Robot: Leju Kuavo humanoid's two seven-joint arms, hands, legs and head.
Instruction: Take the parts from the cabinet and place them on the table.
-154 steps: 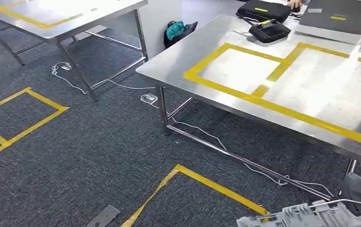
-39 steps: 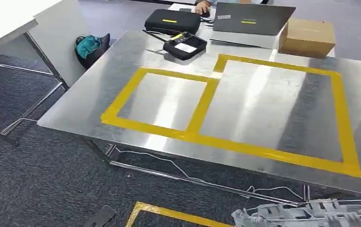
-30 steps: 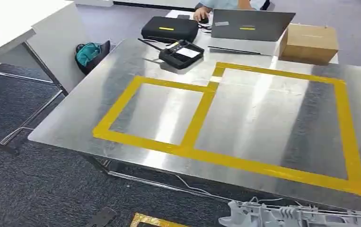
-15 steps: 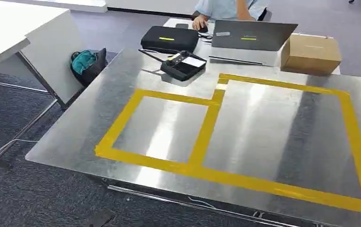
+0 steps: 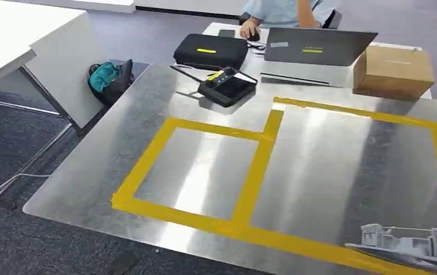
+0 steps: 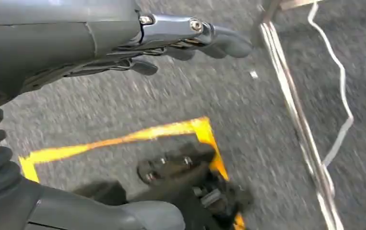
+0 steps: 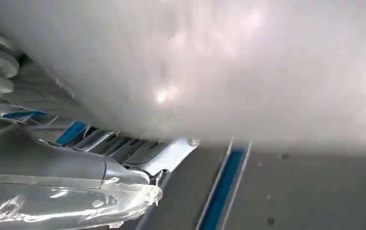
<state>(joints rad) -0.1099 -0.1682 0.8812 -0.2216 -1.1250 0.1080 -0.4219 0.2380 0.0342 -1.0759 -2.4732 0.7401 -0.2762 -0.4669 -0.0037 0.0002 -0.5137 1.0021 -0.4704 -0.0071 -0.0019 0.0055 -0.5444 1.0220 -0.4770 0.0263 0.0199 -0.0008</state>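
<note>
A pale grey ribbed plastic part point(image 5: 410, 245) hangs just above the near right corner of the steel table point(image 5: 107, 172), over the yellow tape border point(image 5: 250, 172). My right hand point(image 7: 70, 165) lies against a broad pale grey surface that looks like the same part point(image 7: 219, 62), and appears to grip it from below. My left hand point(image 6: 171, 43) hangs over the grey carpet with its fingers stretched out and nothing in them. The tape marks two rectangles on the tabletop, a smaller left one and a larger right one.
At the table's far side lie a black case point(image 5: 210, 51), a black controller point(image 5: 227, 87), a laptop point(image 5: 316, 46) and a cardboard box point(image 5: 393, 71); a person point(image 5: 287, 10) sits behind them. A teal bag point(image 5: 104, 77) and a white table point(image 5: 10, 34) stand left.
The camera has turned and come closer to the steel table. The grey part, earlier below the table's edge, dropped out of the picture and now shows above the tabletop at the near right.
</note>
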